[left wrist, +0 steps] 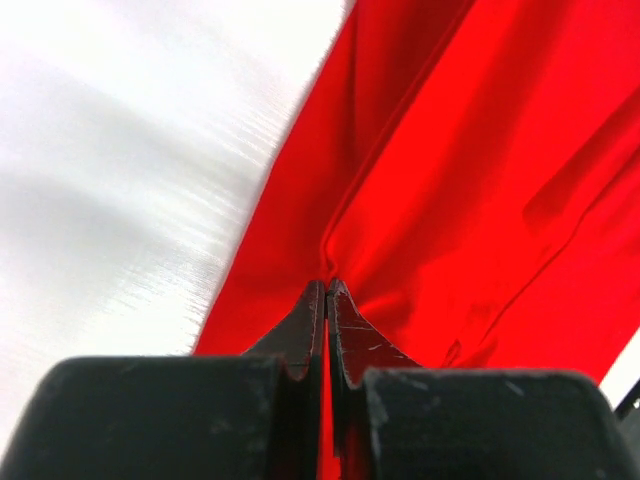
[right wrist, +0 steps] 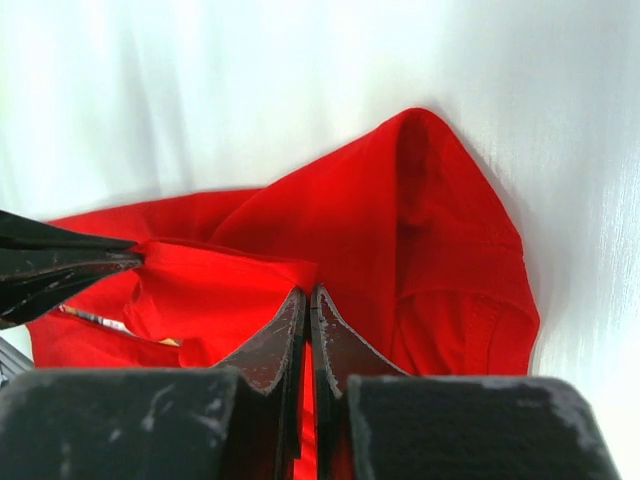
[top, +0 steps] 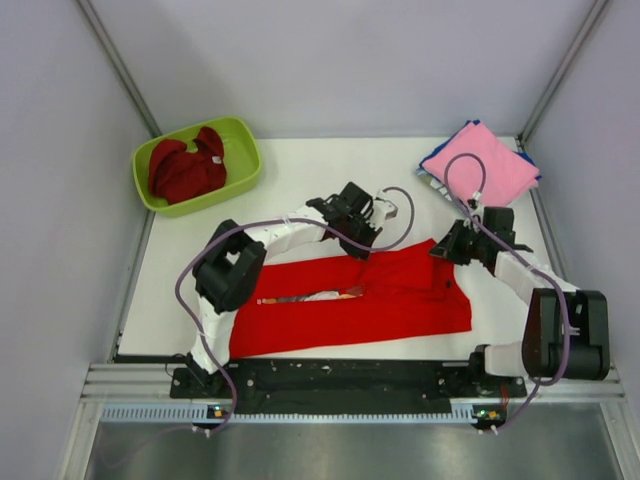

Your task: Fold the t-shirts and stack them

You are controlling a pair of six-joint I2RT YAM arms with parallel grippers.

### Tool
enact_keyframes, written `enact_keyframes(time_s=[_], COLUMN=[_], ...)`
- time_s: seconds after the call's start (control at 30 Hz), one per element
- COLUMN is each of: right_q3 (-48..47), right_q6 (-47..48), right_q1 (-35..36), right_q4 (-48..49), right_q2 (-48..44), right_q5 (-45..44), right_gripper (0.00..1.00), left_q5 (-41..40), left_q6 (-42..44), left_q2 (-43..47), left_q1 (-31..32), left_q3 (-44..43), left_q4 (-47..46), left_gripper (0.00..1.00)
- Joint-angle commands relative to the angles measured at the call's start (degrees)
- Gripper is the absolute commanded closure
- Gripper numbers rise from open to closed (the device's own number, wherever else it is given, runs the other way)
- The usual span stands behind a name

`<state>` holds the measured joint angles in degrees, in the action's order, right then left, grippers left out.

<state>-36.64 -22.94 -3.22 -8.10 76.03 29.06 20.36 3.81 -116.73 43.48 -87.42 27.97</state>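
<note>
We logged the bright red t-shirt (top: pixel 380 290) lying spread across the near half of the table (top: pixel 300 170), gripped along its far edge at 2 points. The left gripper (top: pixel 362 238) had its fingers pressed together on a fold of red cloth near the middle, and the right gripper (top: pixel 447 250) likewise pinched the cloth toward the right end. The darker red t-shirt (top: pixel 185 170) lay bunched in the lime-green tub (top: pixel 245 150) at far left, and the pink t-shirt (top: pixel 480 165) sat folded on the blue ones (top: pixel 527 160) at far right.
</note>
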Motion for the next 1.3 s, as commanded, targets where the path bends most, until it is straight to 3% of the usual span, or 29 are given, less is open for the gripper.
enact_keyframes(time_s=[0.0,0.3,0.37,0.43,0.53,0.63,0.73,0.83,0.93,1.07,1.27], right_q3=[-1.5,-2.9,-4.4,-7.0,-10.1,-11.3,-11.9,-13.0,-14.2,-15.6,-20.3], right_q6=[1.0,1.0,1.3,2.0,2.6,2.9,2.5,0.0,-1.5,-2.6,-3.2], right_q1=[0.4,0.5,0.5,0.5,0.5,1.9,5.0,5.2,5.2,5.2,5.2], right_q4=[4.8,3.8,1.6,-3.0,-8.3,-10.4,-11.1,-11.1,-11.1,-11.1,-11.1], right_q2=[2.0,6.0,6.8,7.6,7.1,3.6,2.0,5.3,10.3,17.1,26.4], right_q5=[-0.5,-1.7,-2.7,-5.7,-9.1,-13.4,-15.2,-12.2,-10.4,-10.3,-11.5], right_gripper=[1.0,0.98,0.87,0.73,0.68,0.67,0.72,0.87,0.99,1.0,1.0], left_q5=[-5.5,-5.9,-5.7,-5.6,-8.5,-10.7,-3.5,4.1,3.8,-1.1,-2.0], left_q6=[-2.0,-0.7,-0.3,0.9,3.1,5.3,6.1,7.5,8.2,9.5,12.5], left_q2=[1.4,-1.7,-1.7,-0.6,0.5,2.6,5.8,6.3,4.5,1.1,-1.9], left_q1=[0.0,0.1,0.1,0.1,0.0,0.1,1.1,3.8,5.7,5.7,6.6], left_q3=[0.1,-1.7,-2.6,-3.5,-6.4,-7.9,-5.8,-2.0,1.1,0.5,1.6], left_q4=[-3.5,-1.3,-0.5,0.0,2.1,3.8,4.0,4.0,2.1,1.9,4.0], left_gripper=[1.0,0.98,0.85,0.63,0.49,0.48,0.57,0.62,0.64,0.65,0.64])
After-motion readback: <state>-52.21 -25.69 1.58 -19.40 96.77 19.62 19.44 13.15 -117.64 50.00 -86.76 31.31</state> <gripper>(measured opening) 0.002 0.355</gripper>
